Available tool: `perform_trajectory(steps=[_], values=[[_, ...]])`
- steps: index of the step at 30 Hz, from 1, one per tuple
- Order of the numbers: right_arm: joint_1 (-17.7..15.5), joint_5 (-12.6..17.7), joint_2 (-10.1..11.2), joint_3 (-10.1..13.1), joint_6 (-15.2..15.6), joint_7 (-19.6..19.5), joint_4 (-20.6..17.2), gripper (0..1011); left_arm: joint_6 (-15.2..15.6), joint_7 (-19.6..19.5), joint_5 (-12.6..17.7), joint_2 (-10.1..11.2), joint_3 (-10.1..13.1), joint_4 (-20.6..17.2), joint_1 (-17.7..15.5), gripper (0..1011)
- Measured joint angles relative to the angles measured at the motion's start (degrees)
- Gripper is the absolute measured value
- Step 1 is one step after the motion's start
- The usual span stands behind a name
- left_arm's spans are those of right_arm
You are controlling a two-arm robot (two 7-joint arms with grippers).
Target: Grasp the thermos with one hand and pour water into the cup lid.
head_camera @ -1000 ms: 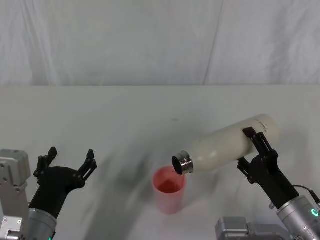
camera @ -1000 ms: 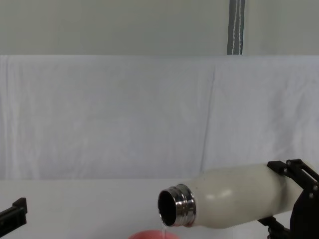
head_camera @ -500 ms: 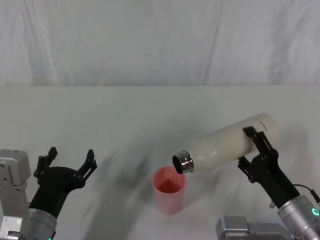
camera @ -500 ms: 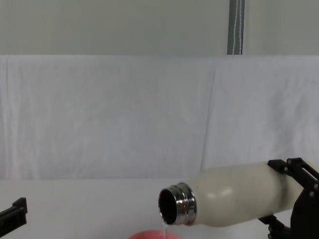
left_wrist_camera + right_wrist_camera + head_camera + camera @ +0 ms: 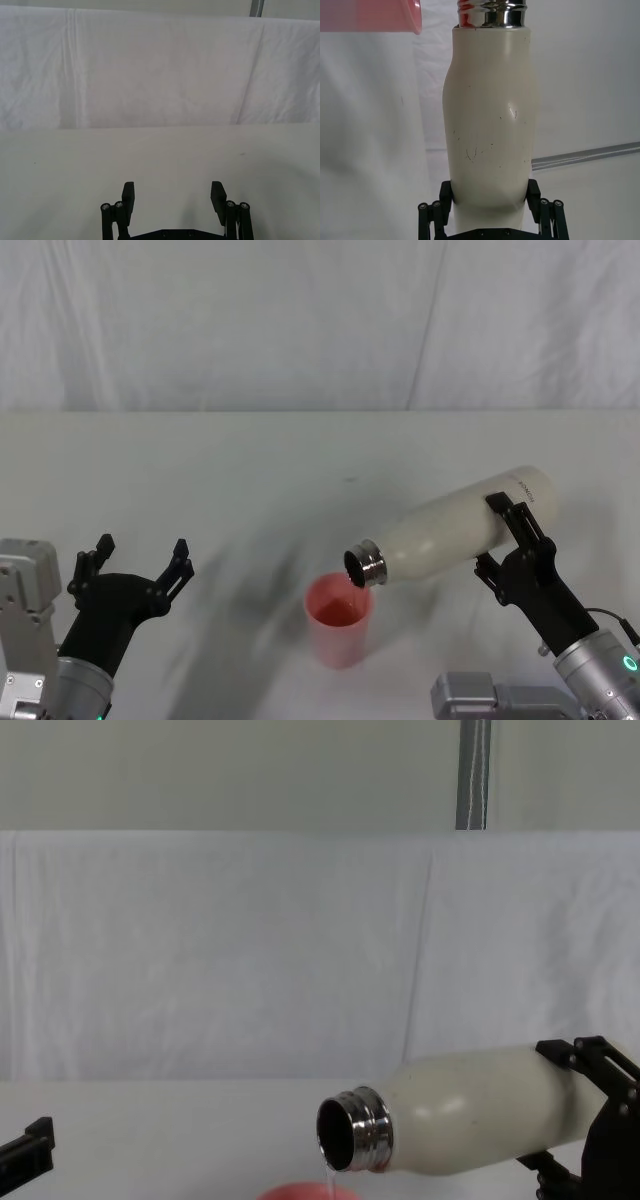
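- The thermos [image 5: 448,531] is a cream-white bottle held off the table, tipped almost level with its shiny steel neck lowest and pointing toward the robot's left.
- Its open mouth hangs just above the far rim of the cup lid [image 5: 339,619]; in the chest view a thin thread of water [image 5: 327,1179] falls from the lip of the thermos [image 5: 455,1109] toward the pink rim [image 5: 309,1191] below.
- The cup lid is a pink, cup-shaped piece standing upright on the white table [image 5: 200,470], in front of the robot and a little to the right of centre.
- The right gripper [image 5: 504,537] clamps the thermos near its base, one black finger over the top of the body and one beneath; the right wrist view shows both fingers pressed against the bottle's sides [image 5: 491,125].
- The left gripper [image 5: 140,560] hovers low at the near left, well apart from the cup lid, its fingers spread wide with nothing between them [image 5: 172,196].
- A creased white cloth [image 5: 250,950] hangs behind the table.
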Motion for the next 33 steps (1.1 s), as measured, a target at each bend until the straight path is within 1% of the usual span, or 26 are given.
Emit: perform_trajectory(steps=[33], values=[[-0.3,-0.3,0.09,-0.16,0.16,-0.23,-0.01,935,0.0,0.0,0.0,0.0,0.0,0.0,0.0,1001]])
